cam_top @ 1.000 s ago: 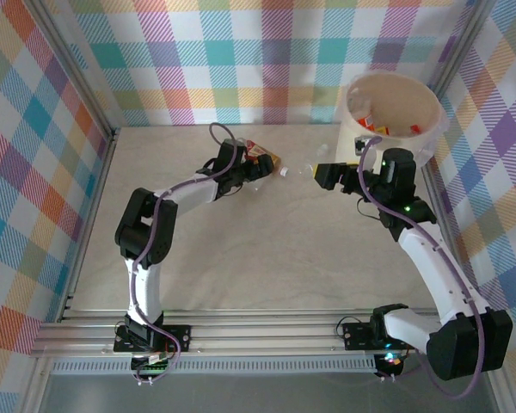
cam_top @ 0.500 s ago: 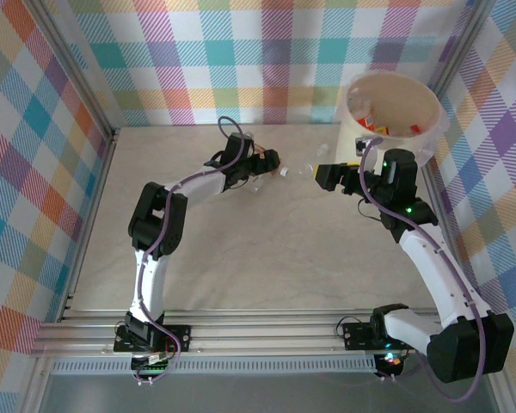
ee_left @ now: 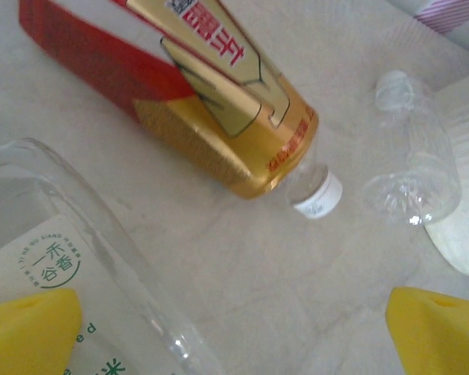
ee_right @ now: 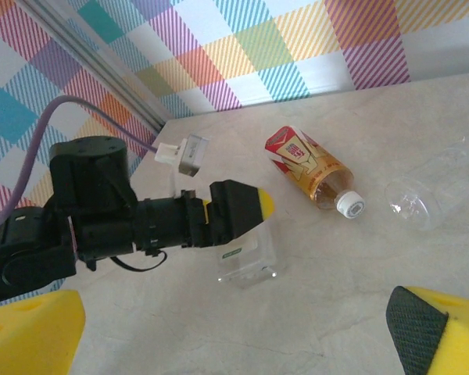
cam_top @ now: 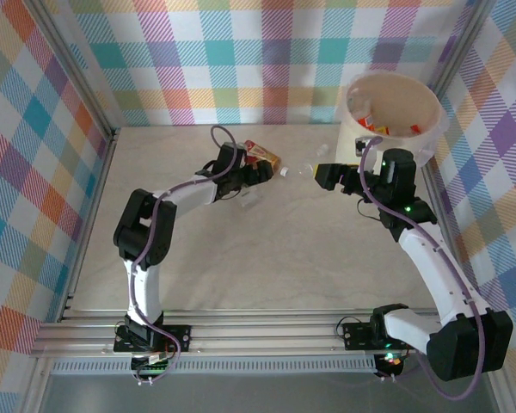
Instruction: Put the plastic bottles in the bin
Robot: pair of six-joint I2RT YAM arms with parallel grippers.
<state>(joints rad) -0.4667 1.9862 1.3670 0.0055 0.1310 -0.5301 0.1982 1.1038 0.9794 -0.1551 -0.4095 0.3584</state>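
Note:
A red-and-gold bottle (ee_left: 219, 101) with a white cap lies on the table (cam_top: 267, 249), also visible as the red-and-gold bottle (cam_top: 262, 155) by the back wall. My left gripper (cam_top: 260, 172) is open just short of it. A clear square bottle (ee_left: 70, 258) with a green-printed label lies against the left fingertip (ee_left: 27, 332), not clamped. A crushed clear bottle (ee_left: 414, 156) lies to the right, between the two grippers. My right gripper (cam_top: 321, 175) is open and empty, facing left. The cream bin (cam_top: 394, 116) stands at the back right, behind the right arm, with several red-labelled bottles inside.
Checkered walls close in the table at the back and both sides. In the right wrist view the left gripper (ee_right: 234, 211) hangs over the clear square bottle (ee_right: 246, 254). Bare table stretches toward the near edge between the arms.
The left arm reached out toward the right, then drew back. The clear square bottle now lies a little nearer the front. The right arm has stayed put.

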